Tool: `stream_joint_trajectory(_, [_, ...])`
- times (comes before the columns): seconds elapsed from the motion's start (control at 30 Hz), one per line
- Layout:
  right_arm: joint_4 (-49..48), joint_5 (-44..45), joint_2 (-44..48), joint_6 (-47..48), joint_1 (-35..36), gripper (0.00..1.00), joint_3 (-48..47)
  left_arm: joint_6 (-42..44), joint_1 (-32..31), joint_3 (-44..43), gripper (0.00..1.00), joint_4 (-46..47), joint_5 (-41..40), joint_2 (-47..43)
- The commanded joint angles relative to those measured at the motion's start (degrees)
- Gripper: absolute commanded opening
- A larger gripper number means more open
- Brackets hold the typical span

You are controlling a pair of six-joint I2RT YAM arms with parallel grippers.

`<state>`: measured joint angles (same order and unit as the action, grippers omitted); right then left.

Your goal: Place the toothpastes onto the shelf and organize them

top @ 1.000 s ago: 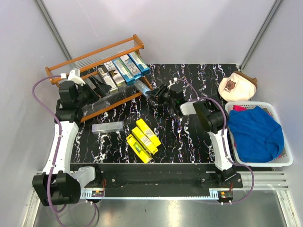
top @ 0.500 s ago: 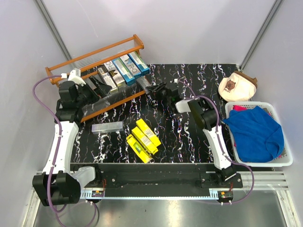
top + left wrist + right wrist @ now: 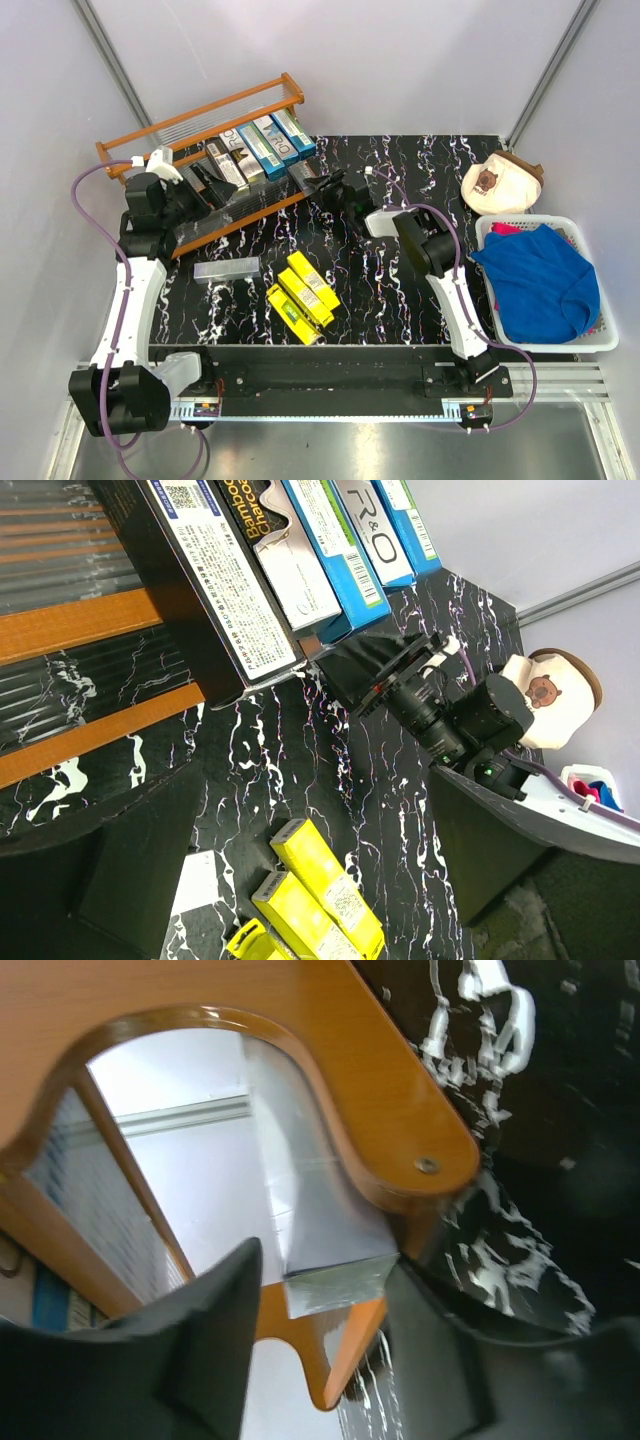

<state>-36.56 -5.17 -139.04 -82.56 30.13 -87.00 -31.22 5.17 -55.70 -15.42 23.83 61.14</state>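
The right hand (image 3: 318,187) is pressed up to the right end of the shelf (image 3: 200,113). A silver-grey toothpaste carton (image 3: 312,1210) sits between its fingers, poking through the opening in the shelf's orange end frame. There's a sliver of daylight down one side of the carton, so I can't tell whether the hand is clamped on it or loose.

My worry is the end of the carton hanging outside the frame. If the hand backs away with a finger rubbing it, the carton could be dragged out onto the worktop (image 3: 420,290). Pushed harder, it could knock the blue-teal cartons (image 3: 268,140) beside it out of their row.

The left hand (image 3: 205,190), fingers wide apart and holding nothing, hovers over the lower tier nearby, so the arms might bump. Three yellow cartons (image 3: 303,290) and another silver-grey one (image 3: 227,268) lie on the worktop, unshelved.
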Motion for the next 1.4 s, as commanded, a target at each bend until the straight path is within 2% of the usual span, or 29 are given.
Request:
stream_joint_trajectory(0.0, [3.51,3.59,0.43,0.91,-0.07,0.64,-0.89,1.69,0.02,-0.11,0.99,2.15,1.83,-1.2])
stream_joint_trajectory(0.03, [3.77,3.67,0.96,1.18,-0.07,0.71,-0.28,1.69,0.1,-0.11,0.99,2.15,2.0,-1.2])
stream_joint_trajectory(0.17, [5.96,4.38,4.65,3.9,-0.25,0.84,2.62,1.6,0.1,0.33,0.99,2.41,2.36,-1.2])
stream_joint_trajectory(0.27, [9.82,4.47,6.58,6.88,-0.16,0.92,2.8,1.6,0.1,0.68,0.99,2.76,2.62,-1.29])
stream_joint_trajectory(0.37, [13.08,3.33,7.64,9.26,-0.25,0.95,2.8,1.69,0.1,0.68,0.99,2.85,3.06,-1.12])
stream_joint_trajectory(0.83, [12.12,-1.15,23.28,25.25,-0.07,0.97,16.51,2.39,0.19,0.33,0.99,2.15,3.15,-0.77])
stream_joint_trajectory(0.93, [14.74,-4.31,24.69,31.57,0.89,0.97,15.47,2.22,0.1,-0.02,0.99,1.8,2.8,-0.33])
stream_joint_trajectory(1.03, [21.5,-7.92,25.13,39.3,2.91,0.97,11.86,2.04,0.19,-0.81,0.99,1.01,2.53,0.38])
stream_joint_trajectory(1.23, [27.66,-8.1,28.48,55.81,9.93,0.97,11.68,-0.77,2.82,-2.22,0.99,-0.84,2.7,0.82])
stream_joint_trajectory(1.37, [31.89,-8.1,28.3,62.95,14.85,0.98,9.4,-2.7,5.2,-2.57,0.99,-0.75,6.82,2.22])
